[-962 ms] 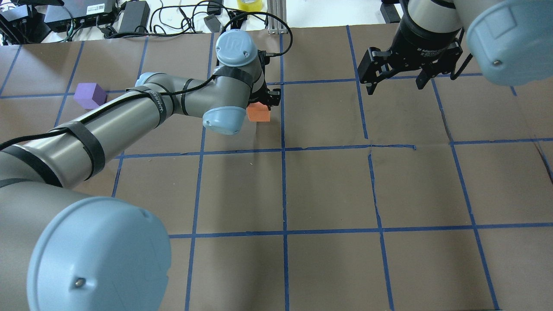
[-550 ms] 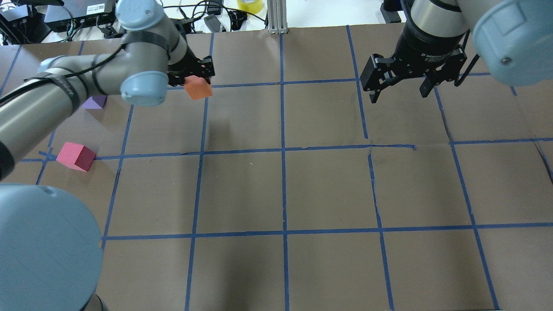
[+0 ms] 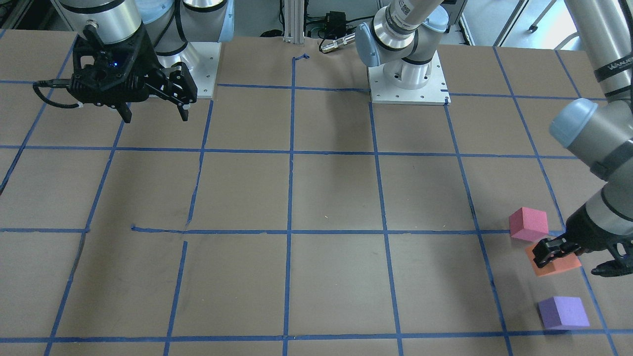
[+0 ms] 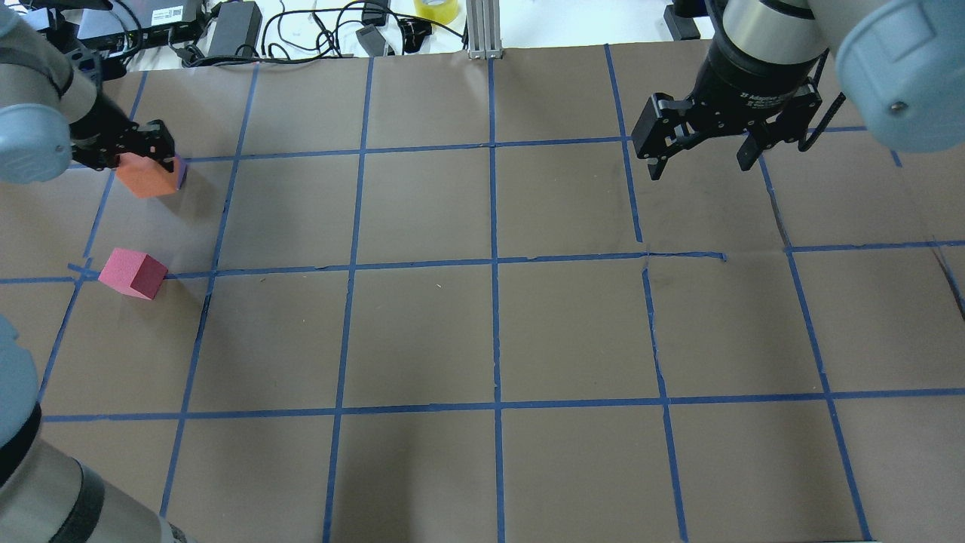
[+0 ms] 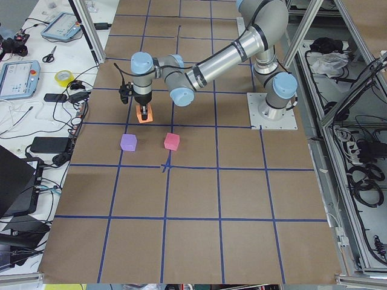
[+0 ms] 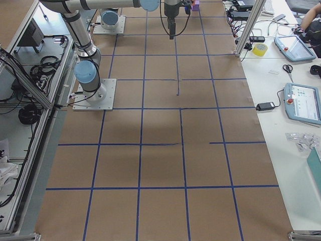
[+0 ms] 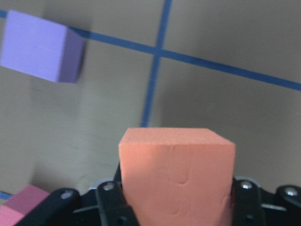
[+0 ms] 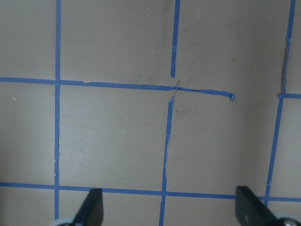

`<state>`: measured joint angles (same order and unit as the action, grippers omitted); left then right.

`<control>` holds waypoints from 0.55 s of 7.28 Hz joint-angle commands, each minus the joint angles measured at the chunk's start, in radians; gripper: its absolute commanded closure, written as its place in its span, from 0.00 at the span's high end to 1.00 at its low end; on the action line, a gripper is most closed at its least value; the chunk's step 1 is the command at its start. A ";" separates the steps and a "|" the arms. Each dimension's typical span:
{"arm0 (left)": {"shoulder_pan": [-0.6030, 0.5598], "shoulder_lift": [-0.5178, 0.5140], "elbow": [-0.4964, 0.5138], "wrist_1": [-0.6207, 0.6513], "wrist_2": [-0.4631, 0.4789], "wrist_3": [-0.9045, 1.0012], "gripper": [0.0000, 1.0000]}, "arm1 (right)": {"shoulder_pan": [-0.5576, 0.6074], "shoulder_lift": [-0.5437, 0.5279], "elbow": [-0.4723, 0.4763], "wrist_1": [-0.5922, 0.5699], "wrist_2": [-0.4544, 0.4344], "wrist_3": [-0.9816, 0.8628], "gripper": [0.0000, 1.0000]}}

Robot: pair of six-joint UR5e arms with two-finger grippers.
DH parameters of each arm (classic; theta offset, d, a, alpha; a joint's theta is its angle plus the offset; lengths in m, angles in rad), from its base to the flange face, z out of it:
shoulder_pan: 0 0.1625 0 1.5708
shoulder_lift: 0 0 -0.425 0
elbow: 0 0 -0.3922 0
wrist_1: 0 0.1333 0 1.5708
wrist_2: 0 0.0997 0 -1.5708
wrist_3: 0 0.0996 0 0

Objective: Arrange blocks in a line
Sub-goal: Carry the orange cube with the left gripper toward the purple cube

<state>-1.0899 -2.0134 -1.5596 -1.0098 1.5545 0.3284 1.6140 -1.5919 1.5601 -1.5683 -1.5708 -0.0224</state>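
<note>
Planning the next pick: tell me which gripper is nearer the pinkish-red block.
Left. The left gripper, shut on the orange block, is right beside the pinkish-red block; the right gripper, open, hangs far across the table.

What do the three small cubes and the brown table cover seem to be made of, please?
The small orange cube looks like matte foam: the left wrist view shows a fine-grained, glare-free face with shallow dents. The small purple cube and small pinkish-red cube share that dull look, so probably foam too. The brown table cover seems to be paper or card: flat, matte, faintly scuffed.
</note>
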 commanded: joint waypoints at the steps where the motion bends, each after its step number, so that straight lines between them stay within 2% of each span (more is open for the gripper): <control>1: 0.080 -0.033 -0.007 0.005 -0.002 0.165 0.00 | -0.009 0.000 0.000 -0.001 0.000 -0.001 1.00; 3: 0.088 -0.054 -0.048 0.046 -0.011 0.176 0.00 | -0.009 0.000 0.000 0.002 0.000 -0.001 1.00; 4: 0.088 -0.079 -0.051 0.072 -0.045 0.176 0.00 | -0.009 0.000 0.000 0.001 0.000 -0.001 1.00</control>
<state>-1.0039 -2.0674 -1.6003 -0.9686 1.5372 0.4991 1.6050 -1.5923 1.5601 -1.5673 -1.5708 -0.0229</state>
